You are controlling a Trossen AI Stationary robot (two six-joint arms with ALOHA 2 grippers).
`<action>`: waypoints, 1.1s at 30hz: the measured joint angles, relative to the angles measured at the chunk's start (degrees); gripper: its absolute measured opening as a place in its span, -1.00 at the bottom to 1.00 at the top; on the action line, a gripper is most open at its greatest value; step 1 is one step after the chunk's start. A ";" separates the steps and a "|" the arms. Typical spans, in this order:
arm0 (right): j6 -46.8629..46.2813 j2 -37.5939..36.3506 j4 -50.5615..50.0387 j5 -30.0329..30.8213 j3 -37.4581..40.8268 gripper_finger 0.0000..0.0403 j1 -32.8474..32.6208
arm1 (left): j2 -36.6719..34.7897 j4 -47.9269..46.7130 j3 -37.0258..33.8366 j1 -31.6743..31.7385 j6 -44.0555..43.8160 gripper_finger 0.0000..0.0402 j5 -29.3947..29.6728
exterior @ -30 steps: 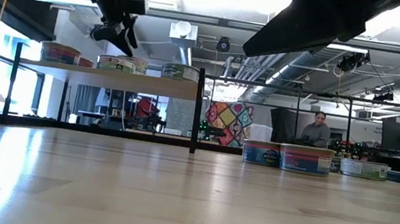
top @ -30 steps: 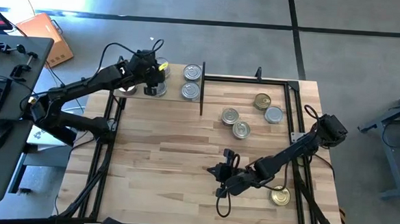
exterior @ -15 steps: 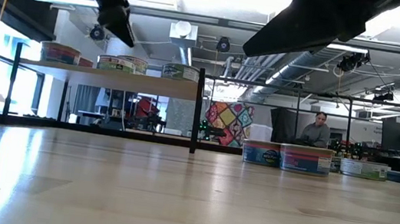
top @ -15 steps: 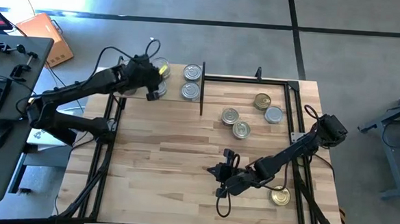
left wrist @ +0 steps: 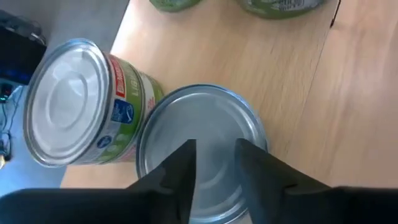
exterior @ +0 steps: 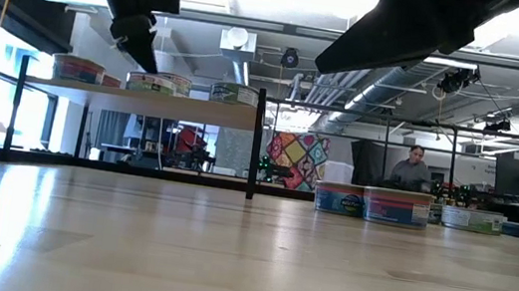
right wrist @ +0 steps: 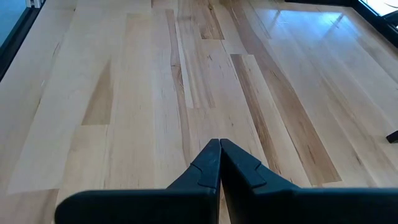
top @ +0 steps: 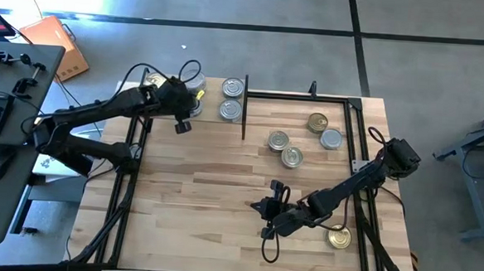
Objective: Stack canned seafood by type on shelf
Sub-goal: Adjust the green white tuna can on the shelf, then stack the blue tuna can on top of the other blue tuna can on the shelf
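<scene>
The shelf (top: pixel 211 99) (exterior: pixel 194 110) stands at the table's far left and carries several cans (top: pixel 233 88) (exterior: pixel 152 82). My left gripper (top: pixel 180 126) (exterior: pixel 143 54) (left wrist: pixel 214 149) hangs above the shelf's near edge, slanting down, open by a narrow gap with nothing between its fingers. Beyond them sits a silver-topped can (left wrist: pixel 199 134) beside a stack of two labelled cans (left wrist: pixel 68 102). Loose cans (top: pixel 291 157) (exterior: pixel 395 207) rest on the table at the far right, and a gold-topped one (top: pixel 339 237) lies near right. My right gripper (top: pixel 261 208) (right wrist: pixel 219 146) is shut over bare table.
A black frame (top: pixel 352 100) rims the table, with an upright post (top: pixel 244 111) (exterior: pixel 255 145) at the shelf's right end. The right arm (exterior: pixel 416 25) crosses the near right part of the table. Bare wood (top: pixel 198 183) spreads over the table's middle and near left.
My left gripper has drawn back from the cans on the shelf toward the table's near edge and has rolled about its own line. The cans on the shelf stay where they were.
</scene>
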State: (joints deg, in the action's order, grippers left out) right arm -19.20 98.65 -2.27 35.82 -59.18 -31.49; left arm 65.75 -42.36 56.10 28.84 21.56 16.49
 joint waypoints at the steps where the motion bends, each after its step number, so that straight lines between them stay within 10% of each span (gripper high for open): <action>1: -0.01 0.00 -0.01 0.00 0.00 -1.00 0.00 | 0.23 -0.03 0.02 0.00 -0.02 -0.54 -0.09; 24: -0.14 0.00 0.13 0.10 0.00 -1.00 -0.02 | -0.19 -0.04 0.43 -1.27 -0.50 -0.80 -1.41; 33: -0.73 -4.61 -5.17 8.85 0.00 -1.00 -3.76 | -0.30 0.21 4.43 -5.87 -1.35 -0.80 -1.42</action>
State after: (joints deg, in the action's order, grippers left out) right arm -19.93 94.04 -7.44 44.66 -59.18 -35.25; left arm 65.45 -42.15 60.53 22.97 20.21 15.07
